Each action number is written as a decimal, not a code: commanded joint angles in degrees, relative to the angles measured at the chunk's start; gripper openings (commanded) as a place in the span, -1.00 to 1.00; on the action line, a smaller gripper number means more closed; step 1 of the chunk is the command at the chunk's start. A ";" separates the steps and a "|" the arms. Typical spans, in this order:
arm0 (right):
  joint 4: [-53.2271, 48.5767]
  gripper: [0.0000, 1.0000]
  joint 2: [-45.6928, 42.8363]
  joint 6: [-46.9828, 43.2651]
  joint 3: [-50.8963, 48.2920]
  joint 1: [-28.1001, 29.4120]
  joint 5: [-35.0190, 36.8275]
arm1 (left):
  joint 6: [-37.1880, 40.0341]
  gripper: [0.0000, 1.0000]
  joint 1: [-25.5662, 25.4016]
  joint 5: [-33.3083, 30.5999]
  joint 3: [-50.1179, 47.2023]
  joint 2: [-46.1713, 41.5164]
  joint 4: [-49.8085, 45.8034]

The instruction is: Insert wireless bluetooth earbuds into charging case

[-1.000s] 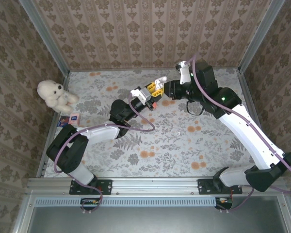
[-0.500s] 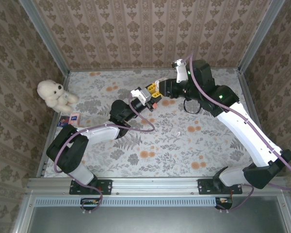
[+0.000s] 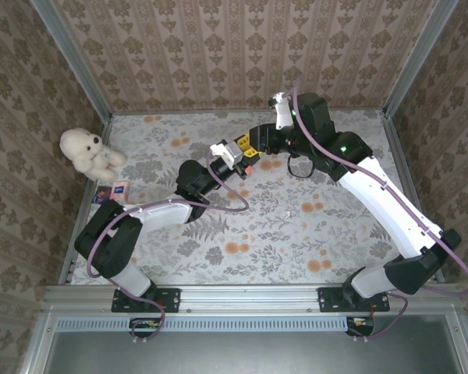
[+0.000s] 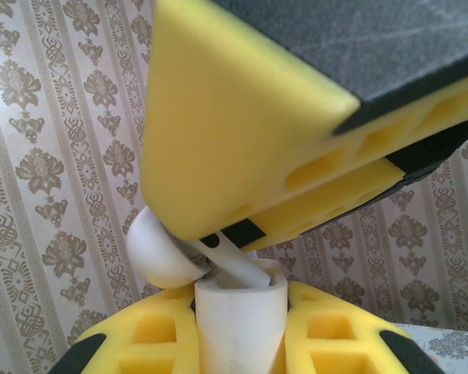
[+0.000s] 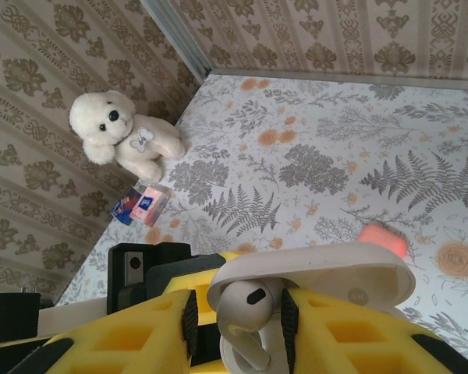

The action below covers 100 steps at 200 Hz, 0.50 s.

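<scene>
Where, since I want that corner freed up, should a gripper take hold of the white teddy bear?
The teddy bear sits beside the left wall, so come from above or its wall-free side and pinch across its round head, probably the easiest bulge to clamp.

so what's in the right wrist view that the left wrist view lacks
Right wrist's extras: a teddy by the wall, small cards beside it, and an orange-red blob on the table past the open case. Left wrist's extra: a close look at the bud, its stem at the case's mouth, with the case clamped between the left fingers. Shared: bud, case, the right fingers, wallpaper.
</scene>
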 commanded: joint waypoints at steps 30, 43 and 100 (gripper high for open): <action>2.24 -0.35 0.64 1.96 1.51 0.28 4.31 | -0.99 -1.00 0.24 2.38 0.13 -2.02 2.14; 2.45 -0.39 0.74 2.21 1.57 0.27 4.45 | -0.85 -1.00 0.24 2.56 0.21 -2.03 2.17; 4.85 -0.57 -0.13 3.88 -0.28 0.32 4.61 | -0.44 -1.00 0.21 2.73 0.49 -2.04 2.11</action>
